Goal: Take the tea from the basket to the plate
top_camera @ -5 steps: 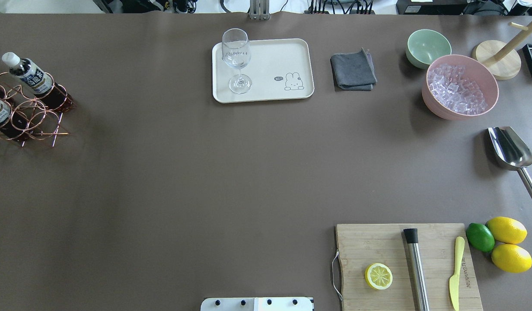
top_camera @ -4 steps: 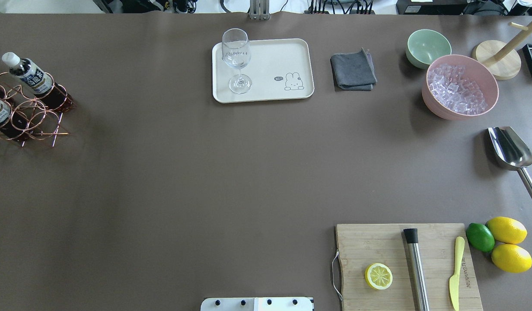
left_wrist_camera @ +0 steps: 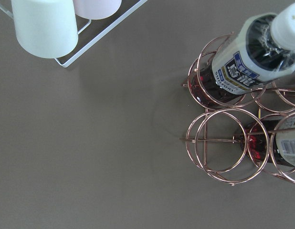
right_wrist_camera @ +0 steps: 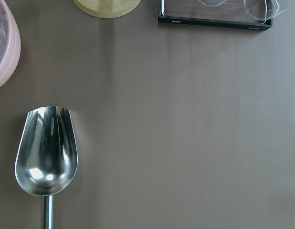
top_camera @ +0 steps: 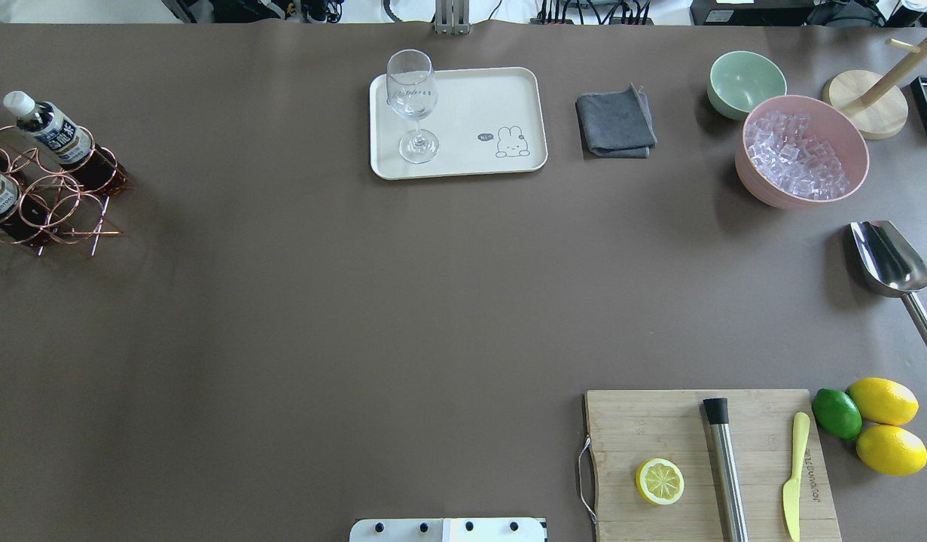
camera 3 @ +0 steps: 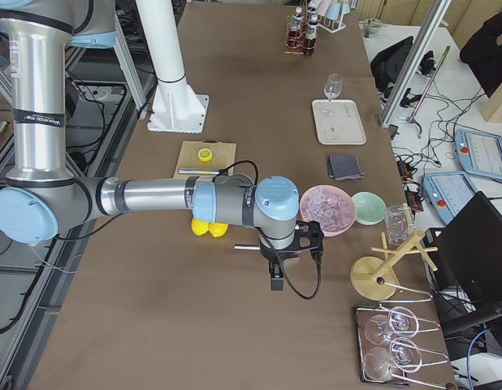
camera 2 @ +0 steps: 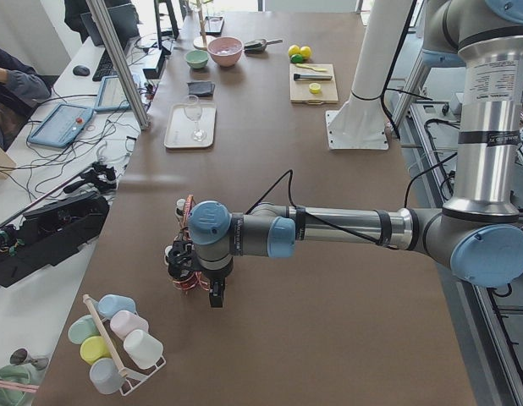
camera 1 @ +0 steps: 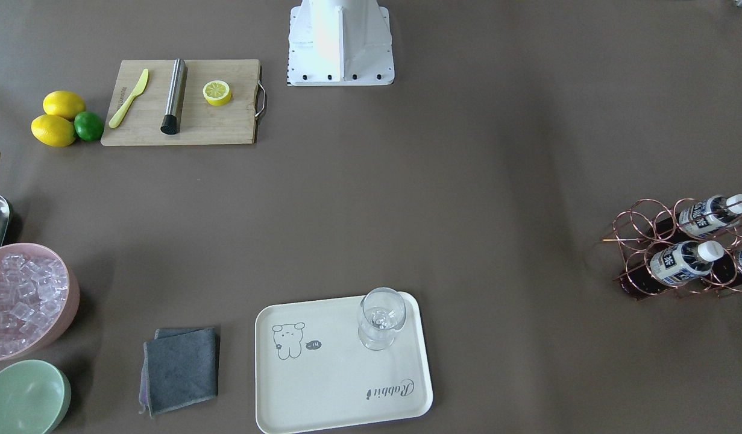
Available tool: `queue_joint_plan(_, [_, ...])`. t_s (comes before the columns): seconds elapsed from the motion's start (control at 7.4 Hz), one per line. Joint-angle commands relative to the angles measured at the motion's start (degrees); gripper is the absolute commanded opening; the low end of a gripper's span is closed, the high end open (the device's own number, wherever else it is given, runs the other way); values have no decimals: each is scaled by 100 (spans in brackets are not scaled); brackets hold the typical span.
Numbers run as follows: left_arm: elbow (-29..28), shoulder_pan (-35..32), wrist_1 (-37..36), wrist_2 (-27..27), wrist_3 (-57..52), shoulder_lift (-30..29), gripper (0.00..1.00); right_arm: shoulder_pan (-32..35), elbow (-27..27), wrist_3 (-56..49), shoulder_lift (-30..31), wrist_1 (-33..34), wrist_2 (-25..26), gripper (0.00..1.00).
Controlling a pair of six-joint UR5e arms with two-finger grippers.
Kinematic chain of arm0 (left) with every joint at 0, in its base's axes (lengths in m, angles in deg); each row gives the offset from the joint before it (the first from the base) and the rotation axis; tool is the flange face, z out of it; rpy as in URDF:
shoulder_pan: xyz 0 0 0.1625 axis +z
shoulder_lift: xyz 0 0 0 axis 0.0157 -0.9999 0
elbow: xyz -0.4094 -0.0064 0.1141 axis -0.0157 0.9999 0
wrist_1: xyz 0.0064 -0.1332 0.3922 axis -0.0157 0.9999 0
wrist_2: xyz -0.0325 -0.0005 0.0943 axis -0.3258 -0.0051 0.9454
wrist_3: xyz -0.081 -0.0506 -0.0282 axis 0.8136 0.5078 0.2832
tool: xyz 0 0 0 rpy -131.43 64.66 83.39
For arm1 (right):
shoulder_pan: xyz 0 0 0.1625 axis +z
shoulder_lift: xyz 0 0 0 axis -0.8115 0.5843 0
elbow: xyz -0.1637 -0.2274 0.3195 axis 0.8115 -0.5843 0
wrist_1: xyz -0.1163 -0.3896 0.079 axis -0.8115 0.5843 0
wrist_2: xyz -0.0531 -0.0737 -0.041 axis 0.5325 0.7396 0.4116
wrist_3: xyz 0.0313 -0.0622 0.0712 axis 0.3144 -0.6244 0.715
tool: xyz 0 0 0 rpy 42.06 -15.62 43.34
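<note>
The copper wire basket [top_camera: 56,214] stands at the table's far left with three tea bottles in it; the nearest to the middle [top_camera: 53,135] leans outward. The left wrist view looks down on the basket [left_wrist_camera: 219,143] and a bottle [left_wrist_camera: 247,62]. The cream plate [top_camera: 493,98] lies at the far middle with a clear glass [top_camera: 412,105] on its left end. My left gripper [camera 2: 217,298] hangs beside the basket [camera 2: 187,222], seen only in the left side view; I cannot tell its state. My right gripper [camera 3: 275,280] hangs near the pink bowl [camera 3: 328,207]; I cannot tell its state.
A grey cloth [top_camera: 615,124], a mint bowl [top_camera: 745,79] and a pink bowl of ice [top_camera: 802,154] sit right of the plate. A metal scoop [top_camera: 892,263] lies at the right edge. A cutting board [top_camera: 659,429] with a lemon half is at front right. A cup rack [camera 2: 118,342] stands beyond the basket.
</note>
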Motion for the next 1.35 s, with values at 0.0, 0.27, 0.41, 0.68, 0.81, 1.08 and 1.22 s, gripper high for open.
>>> queue_joint_plan(0.0, [-10,18,-22,8,-11,-5,98,-41,56,0,15,3,-6,100])
queue_joint_plan(0.27, [34,44,-22,8,-28,-5,98,-41,47,0,15,-15,2,100])
queue_joint_plan(0.41, [43,44,-30,0,-28,-5,98,-41,47,0,15,-6,2,100])
queue_joint_plan(0.68, [43,53,-22,-1,-124,56,98,-50,56,0,15,-6,2,100])
queue_joint_plan(0.81, [60,44,-22,8,-203,74,98,-50,47,0,15,-6,-6,100])
queue_joint_plan(1.08, [148,62,-22,0,-213,74,98,-50,47,9,15,-6,-15,100])
queue_joint_plan(1.22, [175,70,-22,-1,-282,74,98,-58,47,9,6,-15,-15,100])
